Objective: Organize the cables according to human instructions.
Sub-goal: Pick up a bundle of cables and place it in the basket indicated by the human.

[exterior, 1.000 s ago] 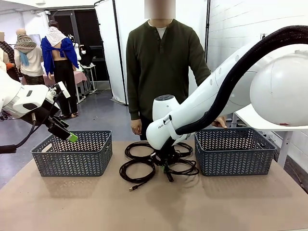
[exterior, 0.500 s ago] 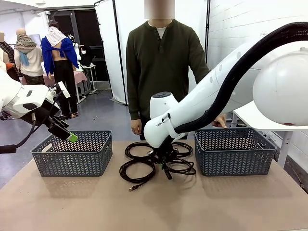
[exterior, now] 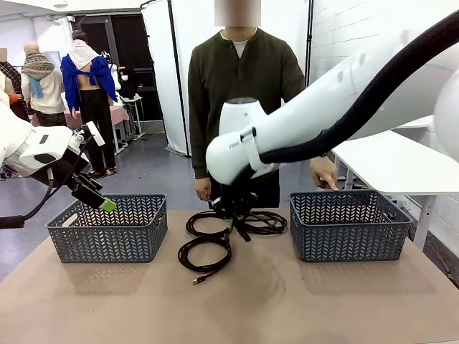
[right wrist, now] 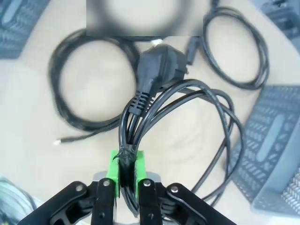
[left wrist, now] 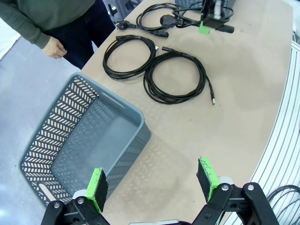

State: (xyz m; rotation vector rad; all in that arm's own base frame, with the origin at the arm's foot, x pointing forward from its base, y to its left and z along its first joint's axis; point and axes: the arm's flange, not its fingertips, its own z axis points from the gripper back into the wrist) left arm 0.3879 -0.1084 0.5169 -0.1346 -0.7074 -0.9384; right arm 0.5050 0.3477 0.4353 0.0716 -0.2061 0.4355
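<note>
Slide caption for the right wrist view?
Right gripper, jaws shut on a black power cable; other coils lie on the table.

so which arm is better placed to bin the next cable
Right: the right gripper is shut on a cable between the baskets; the left gripper hangs open by the left basket.

bare tabletop [exterior: 237, 308] in front; baskets [exterior: 107, 229] flank the cables [exterior: 204, 251].

Front view: fixed on robot's side, facing across table [exterior: 287, 308] toward person [exterior: 240, 93]. Left wrist view: high, angled down onto left basket [left wrist: 123, 104]. Right wrist view: close above cables [right wrist: 157, 65]. Shared by all: coiled cables.
</note>
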